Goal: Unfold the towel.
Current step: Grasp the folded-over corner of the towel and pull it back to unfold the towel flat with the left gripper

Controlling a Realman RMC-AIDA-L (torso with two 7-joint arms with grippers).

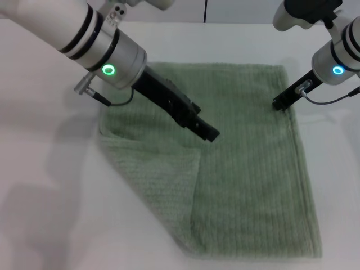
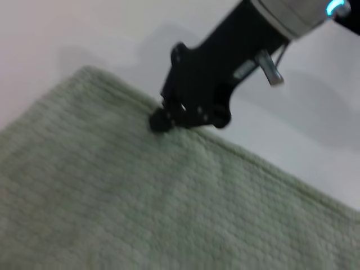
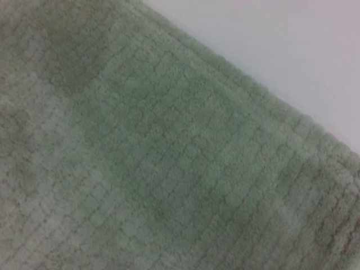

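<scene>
You've got the towel [image 1: 247,169] lying flat on the white table [image 1: 45,197], with one flap still folded over on the robot's left near side. It looks soft, light and floppy, so it should drape and drag rather than slide. I'd grab that folded flap by its hemmed corner.

The left gripper [image 1: 209,134] hovers over the middle of the cloth, and the right gripper [image 1: 279,104] sits at the far right edge. The left one is empty, but I can't tell how open either one is, or whether the right one is pinching anything. The table looks smooth, with plenty of room around.
</scene>
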